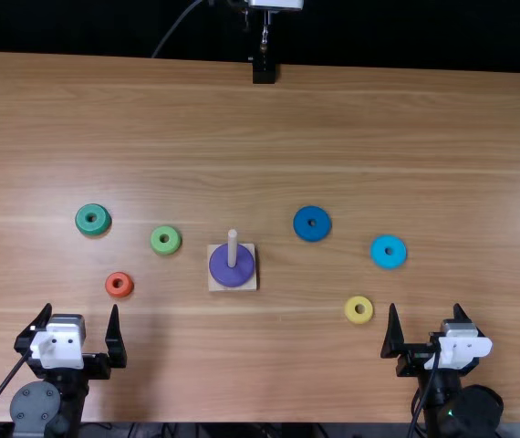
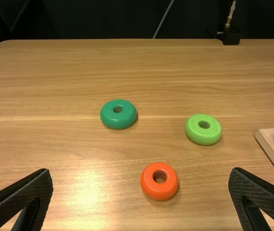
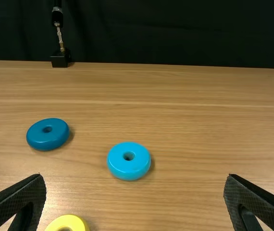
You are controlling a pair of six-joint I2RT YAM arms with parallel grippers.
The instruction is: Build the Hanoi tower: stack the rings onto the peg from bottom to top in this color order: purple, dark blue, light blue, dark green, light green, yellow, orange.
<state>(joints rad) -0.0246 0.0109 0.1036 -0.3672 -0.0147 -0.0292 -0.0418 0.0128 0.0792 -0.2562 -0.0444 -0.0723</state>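
Top view: purple ring [image 1: 223, 271] circles the peg [image 1: 233, 245]; dark blue ring [image 1: 303, 227], apparently next, lies at its two o'clock.

Left wrist view: left gripper [image 2: 141, 170] spread, empty.

Right wrist view: right gripper [image 3: 135, 176] likewise; best grip rim level, centre hole, lower straight.

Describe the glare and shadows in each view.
Top view: a dim shadow on the table beside the left gripper; left wrist view: bright glare on the wood near the orange ring; right wrist view: soft shadows hugging the dark blue ring and light blue ring, under a dark background.
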